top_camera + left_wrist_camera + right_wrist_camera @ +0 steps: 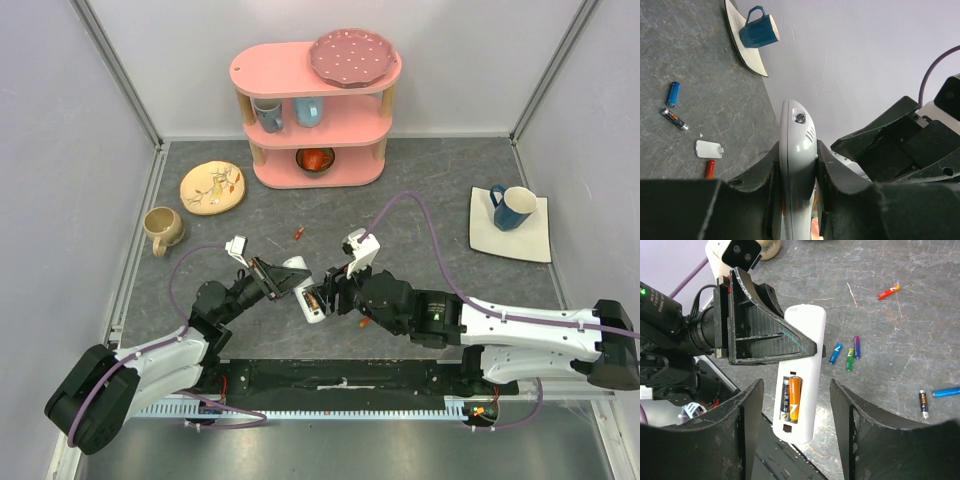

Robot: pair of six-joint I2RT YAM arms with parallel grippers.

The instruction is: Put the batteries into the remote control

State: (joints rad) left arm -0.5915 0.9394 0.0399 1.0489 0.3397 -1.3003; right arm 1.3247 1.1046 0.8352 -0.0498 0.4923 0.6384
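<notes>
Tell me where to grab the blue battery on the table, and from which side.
Take the blue battery at its middle, straight down from above, closing across its width. It lies flat on the table, so only its rounded sides are free. A dark battery lies near one end; avoid that end. The right tool is open; the left tool holds the remote control.

Lower end of remote control [809,327] free inside spread right claw [796,382]; left claw [797,170] blocks other half.
</notes>
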